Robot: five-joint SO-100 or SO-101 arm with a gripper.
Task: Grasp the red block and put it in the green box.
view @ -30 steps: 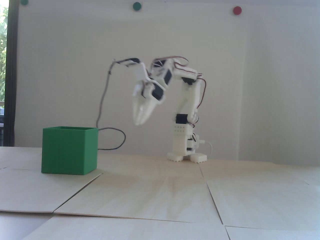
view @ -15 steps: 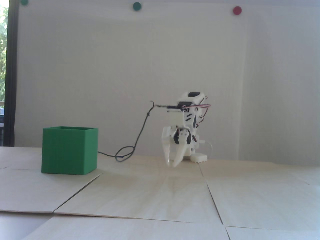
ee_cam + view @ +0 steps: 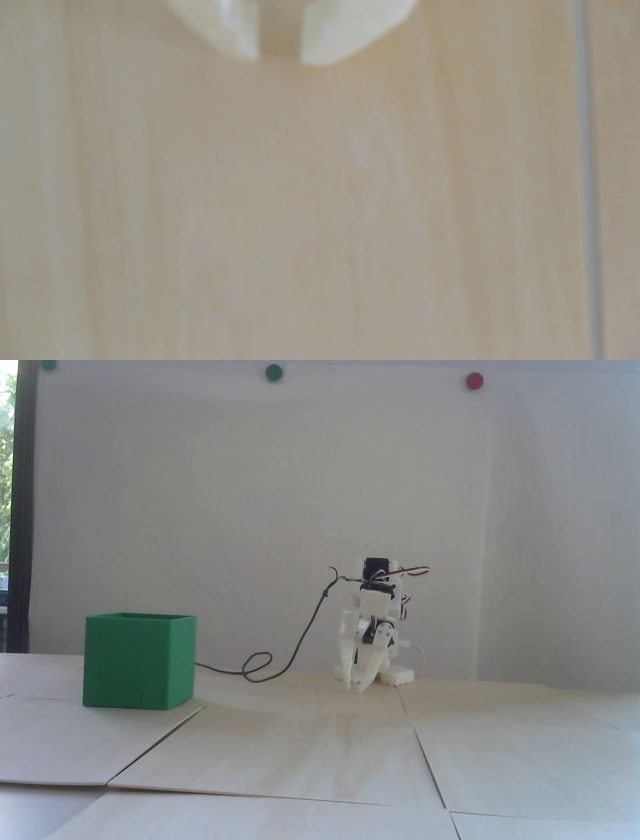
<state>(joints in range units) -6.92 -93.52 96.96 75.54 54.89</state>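
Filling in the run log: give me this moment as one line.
arm: folded low at base | tool: slightly open, empty, tips near table | red block: not visible | green box: on table, left in fixed view

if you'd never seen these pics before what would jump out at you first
The large matte green open-topped box stands out at once, sitting on the pale wooden table at the left of the fixed view. To its right, the white arm is folded low with its claw pointing down just above the table, fingertips slightly apart and empty. No red block shows in either view.
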